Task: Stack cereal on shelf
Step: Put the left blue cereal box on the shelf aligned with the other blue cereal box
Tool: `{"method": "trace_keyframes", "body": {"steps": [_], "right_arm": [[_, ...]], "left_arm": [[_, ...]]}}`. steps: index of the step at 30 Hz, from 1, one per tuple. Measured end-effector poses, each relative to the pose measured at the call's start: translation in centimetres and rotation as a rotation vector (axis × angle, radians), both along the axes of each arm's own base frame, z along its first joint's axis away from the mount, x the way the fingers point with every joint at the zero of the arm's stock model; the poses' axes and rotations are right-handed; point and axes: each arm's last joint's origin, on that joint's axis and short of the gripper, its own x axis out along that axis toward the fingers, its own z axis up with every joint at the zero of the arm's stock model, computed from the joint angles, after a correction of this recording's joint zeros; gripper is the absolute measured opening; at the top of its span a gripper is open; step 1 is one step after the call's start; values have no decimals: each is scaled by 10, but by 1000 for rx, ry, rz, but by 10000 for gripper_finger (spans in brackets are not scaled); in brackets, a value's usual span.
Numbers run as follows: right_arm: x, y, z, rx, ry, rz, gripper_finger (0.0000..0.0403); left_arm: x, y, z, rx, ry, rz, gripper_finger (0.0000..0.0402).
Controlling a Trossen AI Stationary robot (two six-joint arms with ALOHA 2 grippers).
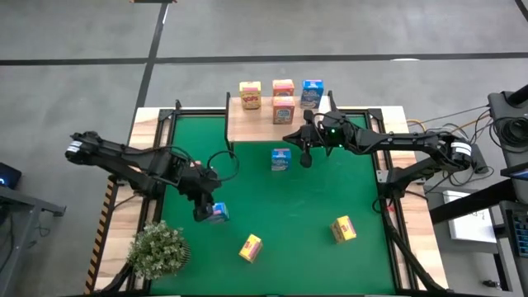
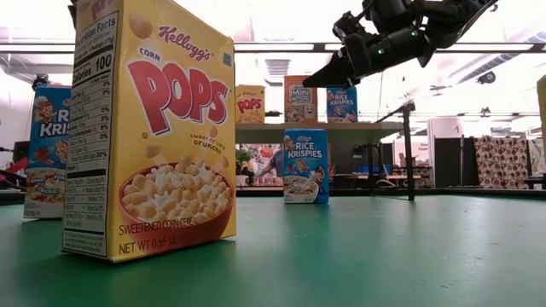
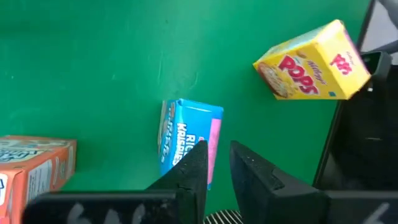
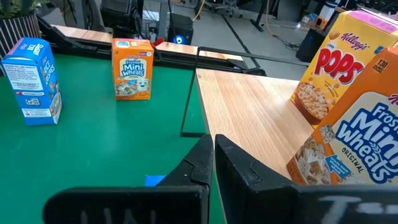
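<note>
Left gripper (image 1: 206, 210) hovers over a blue cereal box (image 1: 218, 214) on the green mat (image 1: 330, 190), fingers narrow, nothing held. Right gripper (image 1: 306, 157), fingers shut and empty, waits by the shelf (image 1: 247, 124), where four boxes stand; others stay on the mat.

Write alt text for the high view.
Seen from above, the shelf holds four cereal boxes along the far edge of a green mat. The right gripper hangs beside a blue box; the left gripper is at another blue box.

Yellow, orange, blue cereal (image 1: 280, 159); green mat (image 1: 330, 190)
</note>
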Motion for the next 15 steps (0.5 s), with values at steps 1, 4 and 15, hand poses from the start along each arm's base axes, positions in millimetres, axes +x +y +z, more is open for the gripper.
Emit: {"method": "trace_keyframes", "body": {"steps": [1,4,15], "right_arm": [[0,0,0,0,0,0,9],[0,0,0,4,-1,-1,9],[0,0,0,14,-3,-4,9]], "left_arm": [[1,0,-1,1,5,4,59],[3,-3,-5,10,20,-8,81],[5,-26,-23,183,59,-81,227]]}}
